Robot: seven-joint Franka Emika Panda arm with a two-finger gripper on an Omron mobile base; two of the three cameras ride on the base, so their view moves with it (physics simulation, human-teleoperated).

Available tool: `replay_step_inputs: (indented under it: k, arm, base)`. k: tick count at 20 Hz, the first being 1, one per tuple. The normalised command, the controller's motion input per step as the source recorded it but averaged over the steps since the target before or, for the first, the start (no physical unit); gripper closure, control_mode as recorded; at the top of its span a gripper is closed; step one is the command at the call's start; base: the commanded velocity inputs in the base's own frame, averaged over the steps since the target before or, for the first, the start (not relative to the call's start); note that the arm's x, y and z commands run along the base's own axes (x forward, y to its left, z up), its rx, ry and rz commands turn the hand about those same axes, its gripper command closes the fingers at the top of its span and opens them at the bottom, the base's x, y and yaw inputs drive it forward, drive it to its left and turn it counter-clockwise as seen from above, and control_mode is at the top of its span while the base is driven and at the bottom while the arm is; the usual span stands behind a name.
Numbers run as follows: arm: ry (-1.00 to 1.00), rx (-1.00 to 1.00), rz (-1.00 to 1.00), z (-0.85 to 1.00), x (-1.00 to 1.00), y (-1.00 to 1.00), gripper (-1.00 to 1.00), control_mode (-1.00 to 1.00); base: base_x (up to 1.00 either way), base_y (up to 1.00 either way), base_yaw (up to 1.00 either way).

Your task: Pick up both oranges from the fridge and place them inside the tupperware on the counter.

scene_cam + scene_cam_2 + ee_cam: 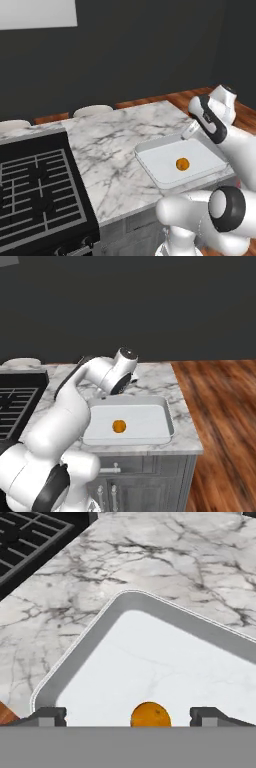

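One bright orange (182,164) (119,426) (150,715) lies on the floor of the white tupperware (150,150) (167,415) (80,657). The tupperware stands on the marble counter (115,145) (186,423) (175,562) near its right end. My gripper (190,132) (129,716) hangs a little above the tray's far side. It is open, its two dark fingertips (50,715) stand wide apart, and nothing is held between them. The orange rests below them, free of the fingers. The fridge is out of view.
A black grated stovetop (35,185) (12,401) (25,532) takes up the counter's left part. Beyond the counter's right edge lies wooden floor (225,421). Two pale seat tops (92,110) stand behind the far edge, in front of a dark wall.
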Motion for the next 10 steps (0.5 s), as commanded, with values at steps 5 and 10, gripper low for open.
replay_step_inputs:
  k: [5,10]
  arm:
    - [-0.25,-0.01,0.0,0.65,-0.97,0.13,-1.0,-1.0]
    - [-0.12,-0.04,-0.09,0.37,-0.71,0.19,-1.0,-1.0]
  base:
    - [0.0,0.0,0.0]
    - [0.0,0.0,0.0]
